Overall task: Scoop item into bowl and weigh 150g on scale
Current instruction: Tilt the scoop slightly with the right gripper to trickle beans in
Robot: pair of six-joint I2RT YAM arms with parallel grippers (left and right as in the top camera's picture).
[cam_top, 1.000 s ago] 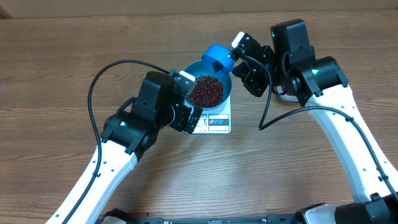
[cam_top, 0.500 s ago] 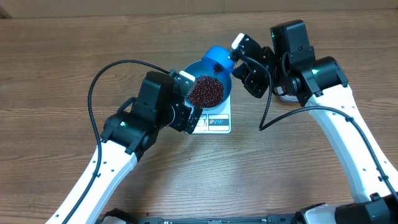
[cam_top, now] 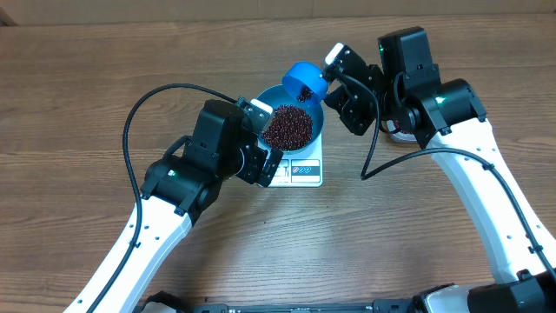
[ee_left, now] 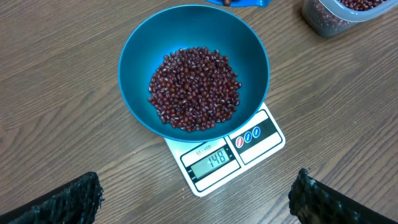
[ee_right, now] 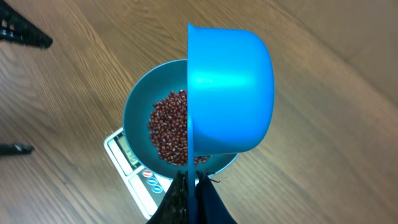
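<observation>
- Jaws first: right gripper (ee_right: 189, 190) is clamping shut on the handle of the blue scoop (ee_right: 230, 93). Left gripper (ee_left: 194, 202) is hanging wide open with nothing between its fingers.
- I'm seeing the wood table (ee_left: 62, 93) under everything, bare apart from the task gear.
- The blue bowl (ee_left: 134, 56) is sitting upright on the scale (ee_left: 261, 134) and covering most of its top.
- Only the front strip of the scale is showing, and its display (ee_left: 214, 160) is reading 148, so I'm judging the weigh-in a hair short.
- A clear tub (ee_left: 329, 15) of beans is sitting past the bowl on the right arm's side, apart from the scale.
- Key relation: the scoop is hanging over the bowl's far rim, tipped on its side. Its handle is running back to the right jaws, so the right arm is the one placed to pour.
- I'm not able to tell how much is left inside the scoop.
- The beans (ee_left: 194, 88) are lying heaped in the middle of the bowl, well below the rim.
- Nothing is blocking the pour. The left fingers are hanging over the left side of the scale, clear of it.
- I'm thinking the next tip needs only a few grains, and overshoot is the risk.
</observation>
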